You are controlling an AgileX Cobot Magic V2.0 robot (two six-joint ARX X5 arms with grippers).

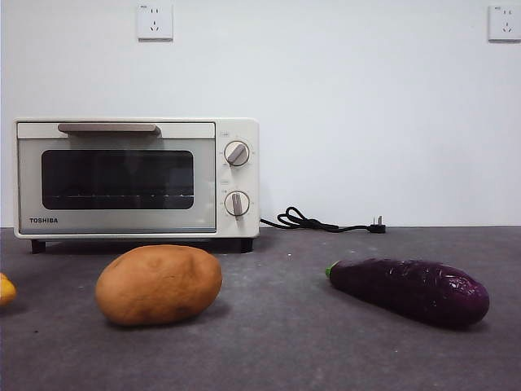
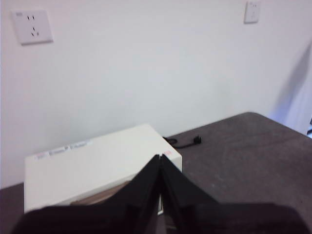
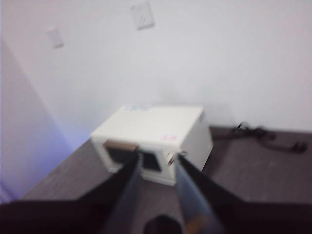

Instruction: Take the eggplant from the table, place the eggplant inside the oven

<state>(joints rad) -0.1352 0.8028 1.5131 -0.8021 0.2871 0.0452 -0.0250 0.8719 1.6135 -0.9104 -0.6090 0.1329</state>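
The eggplant point(image 1: 411, 289) lies on the table point(image 1: 293, 350) at the front right, dark purple and glossy, its green stem end pointing left. The cream oven point(image 1: 134, 177) stands at the back left with its glass door closed. Neither gripper shows in the front view. My left gripper point(image 2: 160, 157) is shut with nothing in it, held high over the oven's point(image 2: 97, 165) top. My right gripper point(image 3: 158, 161) is open and empty, high above the table and facing the oven point(image 3: 156, 136). The right wrist view is blurred, and the eggplant cannot be made out in either wrist view.
A brown-orange potato point(image 1: 159, 285) sits in front of the oven, left of the eggplant. A yellow object point(image 1: 5, 289) peeks in at the left edge. A black power cord point(image 1: 326, 222) with its plug lies by the wall behind the eggplant.
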